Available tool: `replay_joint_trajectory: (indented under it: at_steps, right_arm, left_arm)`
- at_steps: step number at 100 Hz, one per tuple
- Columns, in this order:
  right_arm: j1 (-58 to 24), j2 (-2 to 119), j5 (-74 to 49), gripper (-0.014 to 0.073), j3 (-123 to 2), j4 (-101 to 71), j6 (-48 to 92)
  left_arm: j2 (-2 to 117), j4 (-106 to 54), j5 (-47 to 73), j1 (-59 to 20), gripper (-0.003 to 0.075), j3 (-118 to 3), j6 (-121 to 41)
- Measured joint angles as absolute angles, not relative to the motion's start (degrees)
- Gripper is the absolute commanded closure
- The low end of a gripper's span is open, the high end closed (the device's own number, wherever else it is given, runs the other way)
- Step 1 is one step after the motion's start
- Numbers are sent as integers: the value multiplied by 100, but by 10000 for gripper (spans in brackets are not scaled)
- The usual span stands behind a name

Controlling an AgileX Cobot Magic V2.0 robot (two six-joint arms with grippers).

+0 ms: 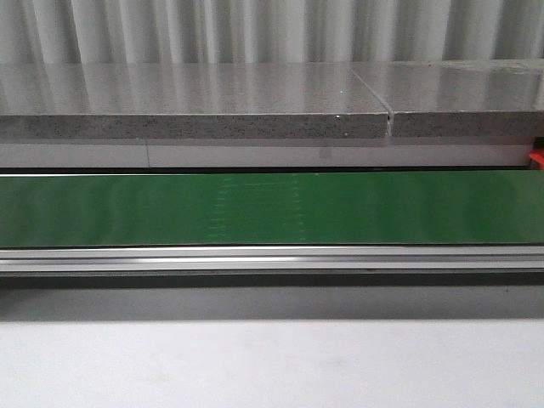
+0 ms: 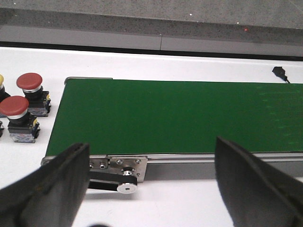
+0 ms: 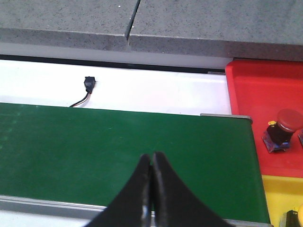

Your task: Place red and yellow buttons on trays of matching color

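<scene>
Two red buttons (image 2: 22, 108) wait on the white table just beyond the green belt (image 2: 170, 118)'s left end, the left gripper (image 2: 151, 184) spread wide above that bare belt. The right gripper (image 3: 152, 189) is pinched closed, empty, over the belt's right end, beside the red tray (image 3: 255, 94) holding a red button (image 3: 283, 128).

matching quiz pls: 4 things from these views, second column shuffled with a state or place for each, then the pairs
Things:
1. left gripper
2. right gripper
3. red button on the red tray
4. green belt

States or places:
A. nothing lying on it
B. fingers pressed together, holding nothing
C. already on a tray of its own colour
D. fingers wide apart

Pairs: 1-D, 2-B, 3-C, 4-A

Two more red buttons stand on the white table beside the belt's other end, in the left wrist view.
</scene>
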State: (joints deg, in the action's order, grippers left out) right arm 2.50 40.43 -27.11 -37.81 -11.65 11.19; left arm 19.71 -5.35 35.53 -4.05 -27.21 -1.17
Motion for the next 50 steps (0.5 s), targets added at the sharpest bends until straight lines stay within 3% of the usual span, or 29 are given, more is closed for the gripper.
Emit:
replay_joint_trajectory:
  at_steps: [25, 50]
  right_arm:
    - [250, 4043, -2711, 662, -3781, -1163, 1129]
    - [250, 4043, -2711, 662, -3781, -1163, 1129]
  left_arm:
    - [2229, -50, 3252, -405, 134, -2784, 947]
    - [4009, 1057, 3082, 112, 134, -3429, 2606]
